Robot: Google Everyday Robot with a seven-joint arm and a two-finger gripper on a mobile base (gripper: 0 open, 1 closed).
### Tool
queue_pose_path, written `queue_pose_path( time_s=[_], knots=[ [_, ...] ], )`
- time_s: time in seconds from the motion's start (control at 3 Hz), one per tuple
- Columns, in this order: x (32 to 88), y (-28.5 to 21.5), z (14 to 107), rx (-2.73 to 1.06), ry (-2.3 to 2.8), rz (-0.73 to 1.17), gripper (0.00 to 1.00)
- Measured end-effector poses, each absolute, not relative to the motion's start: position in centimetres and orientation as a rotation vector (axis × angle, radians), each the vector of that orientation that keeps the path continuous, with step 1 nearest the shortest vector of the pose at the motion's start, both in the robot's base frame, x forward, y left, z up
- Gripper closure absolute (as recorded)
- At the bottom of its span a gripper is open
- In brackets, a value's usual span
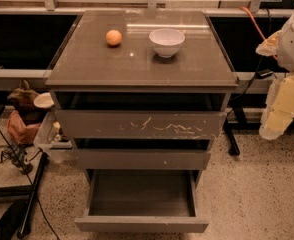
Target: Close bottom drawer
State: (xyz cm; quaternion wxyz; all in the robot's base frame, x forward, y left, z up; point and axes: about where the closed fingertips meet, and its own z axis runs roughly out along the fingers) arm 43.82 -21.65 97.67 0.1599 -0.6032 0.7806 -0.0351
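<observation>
The bottom drawer (142,224) of the grey-brown cabinet is pulled far out toward me. Its plain flat front sits near the bottom edge of the camera view and its shallow tray (141,192) is empty. Above it are the middle drawer front (142,159) with a small white speck and the wide top front (139,124) with white scratches; both stand slightly out. My gripper (273,128) hangs at the far right on the white and yellowish arm (289,91), higher than the cabinet top, well clear of the cabinet and touching nothing.
An orange ball (113,37) and a white bowl (166,42) sit on the cabinet top (87,64). A brown bag (22,119), a white container (49,139) and cables (17,159) crowd the floor left of the cabinet. A black stand leg (232,139) is at the right.
</observation>
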Motion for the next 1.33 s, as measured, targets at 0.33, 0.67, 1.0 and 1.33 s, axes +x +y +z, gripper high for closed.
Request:
queue_pose_path(
  time_s=[0.33,0.67,1.0,1.33],
  knots=[
    [43.8,-21.6,97.7,-1.723,2.230,-0.100,0.00],
    [43.6,-20.9,95.5,-1.712,2.221,-0.050,0.00],
    [42.6,-18.8,90.0,-1.723,2.182,0.081,0.00],
    [41.8,-17.1,81.6,-1.722,2.168,0.246,0.00]
  ],
)
